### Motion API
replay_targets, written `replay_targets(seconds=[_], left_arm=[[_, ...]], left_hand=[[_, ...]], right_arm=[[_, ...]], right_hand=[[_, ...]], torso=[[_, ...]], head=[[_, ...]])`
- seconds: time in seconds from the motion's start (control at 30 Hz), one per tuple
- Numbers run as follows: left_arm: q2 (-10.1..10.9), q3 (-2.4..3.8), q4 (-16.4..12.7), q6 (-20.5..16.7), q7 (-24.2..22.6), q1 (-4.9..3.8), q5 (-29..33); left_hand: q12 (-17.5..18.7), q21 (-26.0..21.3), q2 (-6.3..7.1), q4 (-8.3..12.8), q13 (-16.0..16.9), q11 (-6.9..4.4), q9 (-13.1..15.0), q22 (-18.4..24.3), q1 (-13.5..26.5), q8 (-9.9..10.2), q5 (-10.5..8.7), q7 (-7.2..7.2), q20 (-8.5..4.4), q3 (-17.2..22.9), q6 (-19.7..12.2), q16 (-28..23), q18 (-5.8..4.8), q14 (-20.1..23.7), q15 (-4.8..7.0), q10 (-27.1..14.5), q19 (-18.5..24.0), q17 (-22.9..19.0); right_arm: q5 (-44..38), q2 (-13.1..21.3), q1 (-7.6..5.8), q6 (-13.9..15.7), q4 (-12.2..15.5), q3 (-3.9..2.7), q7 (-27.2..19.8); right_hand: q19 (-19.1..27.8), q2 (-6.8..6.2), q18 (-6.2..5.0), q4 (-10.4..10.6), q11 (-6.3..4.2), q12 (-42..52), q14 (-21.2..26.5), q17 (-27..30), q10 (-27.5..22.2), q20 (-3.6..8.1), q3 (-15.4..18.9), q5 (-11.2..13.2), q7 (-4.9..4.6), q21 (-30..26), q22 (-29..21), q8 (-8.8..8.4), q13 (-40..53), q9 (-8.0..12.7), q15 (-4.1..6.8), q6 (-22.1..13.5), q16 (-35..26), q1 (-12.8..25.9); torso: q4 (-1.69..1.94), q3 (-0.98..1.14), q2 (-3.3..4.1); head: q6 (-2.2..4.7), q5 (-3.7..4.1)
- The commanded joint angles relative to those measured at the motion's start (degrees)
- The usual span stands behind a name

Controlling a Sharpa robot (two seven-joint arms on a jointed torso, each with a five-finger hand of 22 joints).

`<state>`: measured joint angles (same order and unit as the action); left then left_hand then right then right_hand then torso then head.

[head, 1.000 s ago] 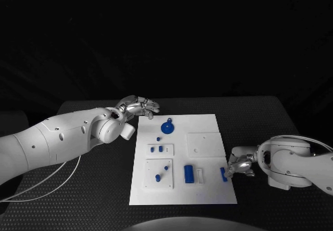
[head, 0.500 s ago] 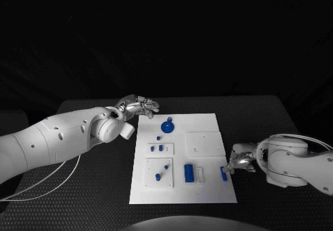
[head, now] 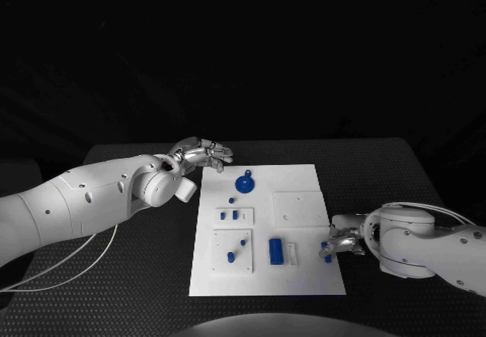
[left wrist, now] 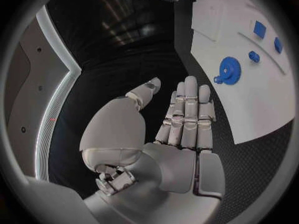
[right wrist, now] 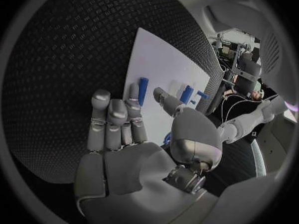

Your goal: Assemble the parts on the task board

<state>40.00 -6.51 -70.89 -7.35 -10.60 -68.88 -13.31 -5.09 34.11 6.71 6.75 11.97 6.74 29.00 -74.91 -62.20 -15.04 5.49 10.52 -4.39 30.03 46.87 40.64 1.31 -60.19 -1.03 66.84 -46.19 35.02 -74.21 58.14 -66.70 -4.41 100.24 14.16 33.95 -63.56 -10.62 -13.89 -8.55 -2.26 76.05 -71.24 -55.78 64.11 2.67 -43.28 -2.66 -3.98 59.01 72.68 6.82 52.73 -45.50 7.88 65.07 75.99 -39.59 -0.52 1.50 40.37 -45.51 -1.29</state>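
Hands at work over the white rectangular task board (head: 265, 232) on the black table (head: 132, 281). Head view: the right hand (head: 344, 242) sits at the board's near right edge, fingertips at a small blue bar-shaped part (head: 326, 253); whether it grips the bar cannot be told here. The left hand (head: 203, 154) hovers off the board's far left corner, fingers nearly straight, holding nothing, with the blue gear-shaped part (head: 244, 185) just beyond its fingertips.

Left wrist view: the left hand (left wrist: 162, 134) shows its fingers straight and side by side, thumb apart, nothing in it, the gear (left wrist: 229, 70) lying ahead on the board.

Right wrist view: the right hand (right wrist: 134, 134) has its fingers extended toward the blue bar (right wrist: 142, 90), thumb apart, apparently not pinching it. The risk, judged from here: closing off-centre could nudge the bar off the board's edge.
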Motion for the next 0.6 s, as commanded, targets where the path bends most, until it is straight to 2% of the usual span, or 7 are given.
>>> replay_targets(seconds=[0.03, 0.43, 0.6], left_arm=[[0.03, 0.03, -0.19, 0.89, -0.48, -0.03, -0.15], [0.21, 0.03, -0.39, 1.0, -0.44, -0.03, -0.17], [0.26, 0.03, -0.54, 1.11, -0.4, -0.03, -0.26]], left_hand=[[-0.21, -0.38, -0.17, 0.0, 0.06, 0.09, 0.04, -0.26, -0.05, -0.21, 0.1, -0.04, -0.09, -0.33, 0.4, -0.37, 0.89, -0.38, -0.02, 0.43, -0.36, 0.07], [-0.2, -0.41, -0.21, -0.02, 0.05, 0.09, 0.03, -0.28, -0.01, -0.21, 0.1, -0.03, -0.1, -0.36, 0.38, -0.4, 0.88, -0.38, -0.02, 0.42, -0.36, 0.1], [-0.2, -0.43, -0.24, -0.03, 0.05, 0.09, 0.02, -0.29, 0.01, -0.21, 0.1, -0.03, -0.11, -0.36, 0.37, -0.41, 0.87, -0.38, -0.02, 0.43, -0.37, 0.11]], right_arm=[[-2.67, -0.5, 0.91, -0.31, -0.23, 0.03, 0.31], [-15.56, -3.32, 4.25, 1.2, -1.45, 0.03, 0.64], [-20.84, -4.22, 5.67, 2.08, -1.9, 0.02, 0.68]], right_hand=[[-0.35, -0.12, -1.11, -0.33, 0.05, -0.08, -0.45, -0.06, 0.37, 0.1, -0.06, -0.14, -0.08, 0.15, -0.09, 0.12, 0.13, 0.09, -0.06, 0.39, -0.32, -0.42], [-0.53, -0.48, -1.11, -1.38, -0.01, 0.01, -0.67, -0.21, 1.01, 0.16, -0.22, -0.14, -0.01, 0.21, -0.12, 0.42, 0.97, 0.19, -0.05, 0.57, -0.46, -2.01], [-0.65, -0.02, -1.11, -2.18, -0.06, 0.04, -0.83, -0.28, 1.4, 0.2, -0.41, -0.14, 0.04, 0.22, -0.15, 0.61, 1.43, 0.26, -0.04, 0.7, -0.57, -3.34]], torso=[[-0.02, 0.06, 0.02], [-0.07, 0.12, 0.02], [-0.03, 0.11, 0.04]], head=[[-0.02, -0.04], [-0.31, -0.09], [-0.37, -0.09]])
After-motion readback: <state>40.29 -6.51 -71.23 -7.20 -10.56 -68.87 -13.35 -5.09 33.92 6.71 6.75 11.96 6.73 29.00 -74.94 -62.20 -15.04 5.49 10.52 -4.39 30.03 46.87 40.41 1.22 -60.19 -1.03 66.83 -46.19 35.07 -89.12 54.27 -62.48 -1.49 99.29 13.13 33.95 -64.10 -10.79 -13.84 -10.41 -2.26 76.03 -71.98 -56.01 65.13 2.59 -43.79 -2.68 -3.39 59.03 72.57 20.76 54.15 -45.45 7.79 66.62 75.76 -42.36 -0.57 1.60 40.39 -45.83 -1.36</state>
